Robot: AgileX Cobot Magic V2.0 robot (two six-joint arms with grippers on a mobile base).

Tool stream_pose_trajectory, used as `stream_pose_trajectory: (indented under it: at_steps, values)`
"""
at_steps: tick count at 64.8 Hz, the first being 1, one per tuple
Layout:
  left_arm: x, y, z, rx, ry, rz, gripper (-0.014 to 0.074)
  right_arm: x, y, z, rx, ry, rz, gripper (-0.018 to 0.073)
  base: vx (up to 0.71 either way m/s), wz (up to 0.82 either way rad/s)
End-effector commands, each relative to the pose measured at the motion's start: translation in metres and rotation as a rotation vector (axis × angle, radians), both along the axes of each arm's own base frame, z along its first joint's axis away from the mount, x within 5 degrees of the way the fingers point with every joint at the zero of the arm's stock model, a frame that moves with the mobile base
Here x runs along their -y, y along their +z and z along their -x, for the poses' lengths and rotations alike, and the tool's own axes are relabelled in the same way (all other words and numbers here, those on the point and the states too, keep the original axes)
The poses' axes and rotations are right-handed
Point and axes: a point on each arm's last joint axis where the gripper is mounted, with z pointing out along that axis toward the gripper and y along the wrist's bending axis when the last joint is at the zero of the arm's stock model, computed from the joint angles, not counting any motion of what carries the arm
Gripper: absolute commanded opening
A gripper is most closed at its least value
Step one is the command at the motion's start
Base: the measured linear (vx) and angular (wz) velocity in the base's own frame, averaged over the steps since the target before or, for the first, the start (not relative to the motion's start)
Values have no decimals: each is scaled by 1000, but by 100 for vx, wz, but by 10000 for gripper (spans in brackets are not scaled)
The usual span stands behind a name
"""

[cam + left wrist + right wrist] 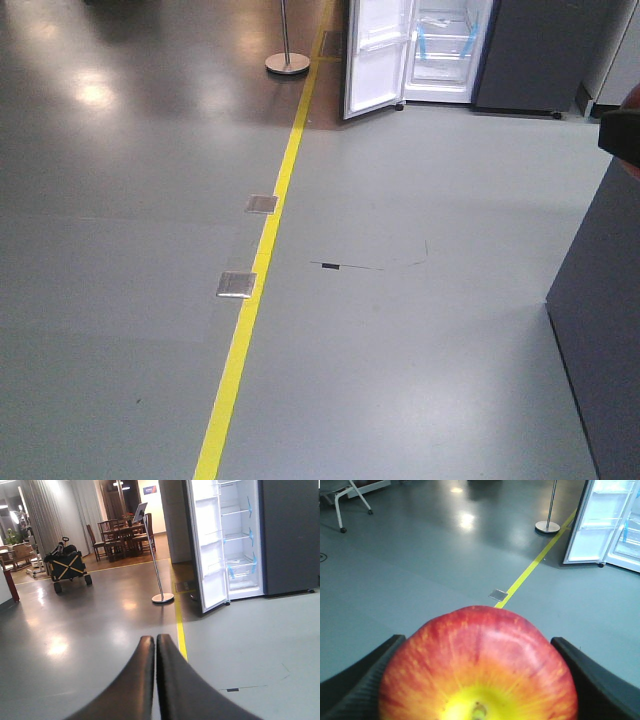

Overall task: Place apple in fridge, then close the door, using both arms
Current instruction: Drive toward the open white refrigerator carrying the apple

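Observation:
In the right wrist view the red and yellow apple (477, 665) fills the lower frame, with my right gripper (477, 640) shut on it, a dark finger on each side. Far ahead across the floor stands the fridge (445, 50), its white interior and blue tape strips showing. The door (375, 60) is swung wide open to the left, white inner side facing out. The left wrist view also shows the fridge (240, 540) and door (210, 545). My left gripper (155, 640) is shut on nothing, fingertips pressed together above the floor. A dark piece of my right gripper (620, 132) shows at the front view's right edge.
A yellow floor line (265, 260) runs toward the fridge, with two metal floor plates (237, 284) beside it. A stanchion post base (287, 64) stands left of the door. A dark grey cabinet (600, 330) rises close on the right. A black cart (66, 566) and dining furniture (122, 535) stand far left.

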Motion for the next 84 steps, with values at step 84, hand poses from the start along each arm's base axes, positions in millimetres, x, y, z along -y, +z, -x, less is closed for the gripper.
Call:
stream_pose_trajectory:
  at_steps: [84]
  values:
    - [1,14,3,103,-20,17,-6,1,16,2,94,-34,-38,60,18,-4]
